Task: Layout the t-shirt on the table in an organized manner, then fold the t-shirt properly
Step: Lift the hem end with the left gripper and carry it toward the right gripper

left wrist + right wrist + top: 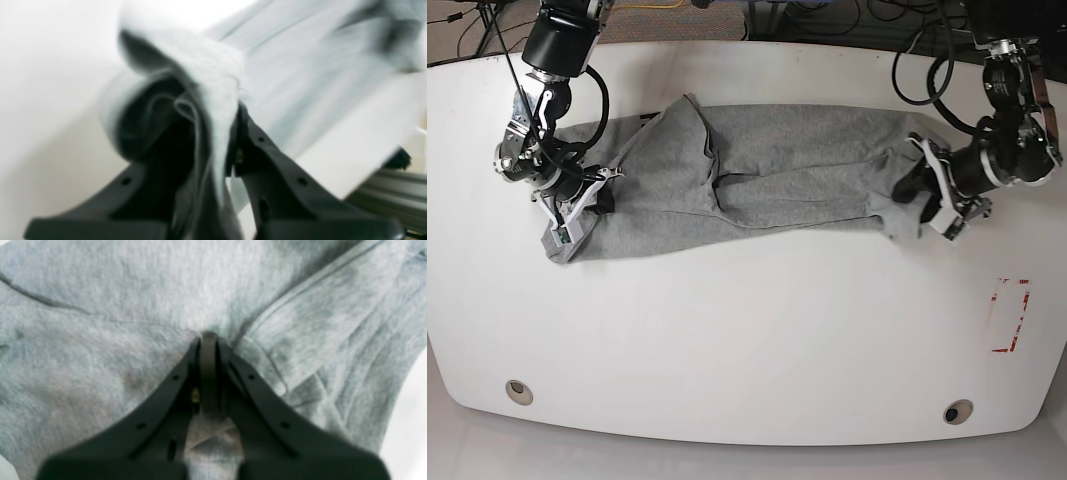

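both grippers (pixel 208 340) (pixel 230 113) clamp t-shirt (pixel 797 170) ends, stretched

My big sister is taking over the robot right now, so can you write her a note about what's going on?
Left gripper: shut on the t-shirt, one end bunched in its jaws.
Right gripper: shut on the t-shirt's other end.
The shirt is stretched between both arms across the table, still creased and partly doubled over.
Done: both ends gripped.
Left: spread it flat, then fold.
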`<state>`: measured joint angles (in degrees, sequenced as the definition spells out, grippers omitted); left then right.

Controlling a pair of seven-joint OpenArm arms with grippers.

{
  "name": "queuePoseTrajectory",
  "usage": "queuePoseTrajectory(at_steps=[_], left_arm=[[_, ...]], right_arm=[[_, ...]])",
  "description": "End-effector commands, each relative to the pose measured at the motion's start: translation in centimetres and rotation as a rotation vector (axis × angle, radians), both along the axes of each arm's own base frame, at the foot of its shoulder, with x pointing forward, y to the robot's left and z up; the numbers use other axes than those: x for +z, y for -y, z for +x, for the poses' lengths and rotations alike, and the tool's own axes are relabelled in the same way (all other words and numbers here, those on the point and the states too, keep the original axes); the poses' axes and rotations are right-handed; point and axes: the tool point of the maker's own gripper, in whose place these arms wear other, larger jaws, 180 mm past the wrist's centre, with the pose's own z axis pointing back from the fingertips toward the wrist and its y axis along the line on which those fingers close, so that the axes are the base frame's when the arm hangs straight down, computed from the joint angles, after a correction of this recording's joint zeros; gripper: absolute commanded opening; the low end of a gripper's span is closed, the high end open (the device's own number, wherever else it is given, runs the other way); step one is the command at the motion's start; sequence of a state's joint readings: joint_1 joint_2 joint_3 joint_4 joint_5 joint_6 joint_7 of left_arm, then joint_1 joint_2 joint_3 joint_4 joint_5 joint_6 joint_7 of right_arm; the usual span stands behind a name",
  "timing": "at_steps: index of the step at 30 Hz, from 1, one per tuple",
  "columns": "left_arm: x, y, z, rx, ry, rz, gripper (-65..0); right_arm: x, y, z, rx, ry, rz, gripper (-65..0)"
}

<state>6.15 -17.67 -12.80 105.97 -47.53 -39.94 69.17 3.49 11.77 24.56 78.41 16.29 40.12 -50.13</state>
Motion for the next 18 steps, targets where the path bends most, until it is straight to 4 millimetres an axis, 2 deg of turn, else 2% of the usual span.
queuePoseTrajectory(at_steps=[1,6,10,18], left_arm=[[0.7,2.1,0.3,-0.050,0.028,-0.023,-61.8],[1.1,5.9,1.0,-0.113,0.051,-0.061,-61.5],[0.6,8.3,0.9,-0.140,0.046,-0.060,-61.5],[-0.7,11.7,1.6,-0.153,0.013,-0.069,-61.5]], right_arm=[[-0.1,0.7,-0.2,0.006,-0.030,-0.039,-65.0],[-0.1,0.7,-0.2,0.006,-0.029,-0.037,-65.0],[-0.1,0.7,-0.2,0.006,-0.029,-0.037,-65.0],[-0.1,0.7,-0.3,0.004,-0.030,-0.037,-65.0]])
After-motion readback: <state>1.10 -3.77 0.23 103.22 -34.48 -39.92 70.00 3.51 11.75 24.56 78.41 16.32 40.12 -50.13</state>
